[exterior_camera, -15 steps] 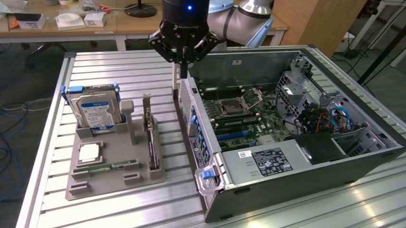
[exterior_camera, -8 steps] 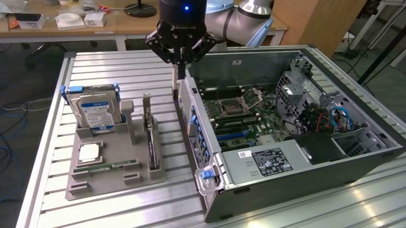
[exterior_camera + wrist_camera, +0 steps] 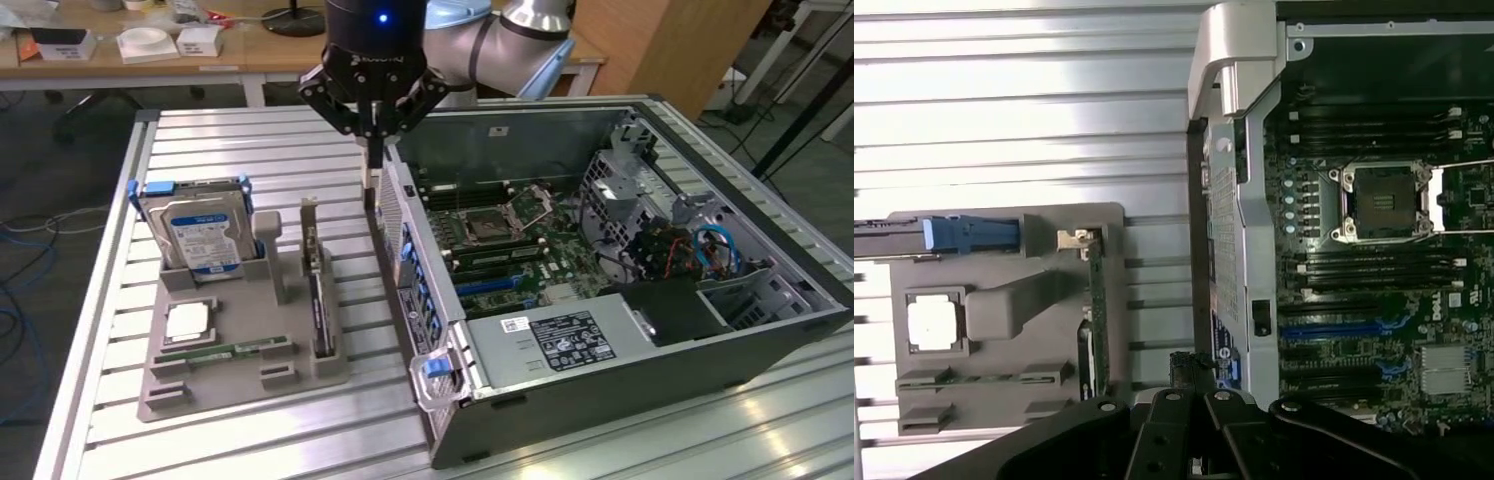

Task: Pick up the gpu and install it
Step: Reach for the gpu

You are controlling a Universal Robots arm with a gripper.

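The gpu (image 3: 318, 290) stands on its long edge in a slot of the grey holder (image 3: 240, 385), a slim dark card with a silver bracket at its far end. From the wrist view it appears edge-on as a thin green-brown strip (image 3: 1096, 310). My gripper (image 3: 375, 172) hangs above the table between the holder and the open computer case (image 3: 601, 330), close to the case's near wall and to the right of the gpu. Its fingers are drawn together with nothing between them. The motherboard (image 3: 514, 245) lies exposed inside the case.
The holder also carries a silver hard drive (image 3: 200, 235) with a blue-white label, a square CPU chip (image 3: 187, 320) and a green RAM stick (image 3: 227, 350). A tall case wall (image 3: 1229, 250) separates holder and motherboard. Ribbed aluminium table (image 3: 240, 150) surrounds them.
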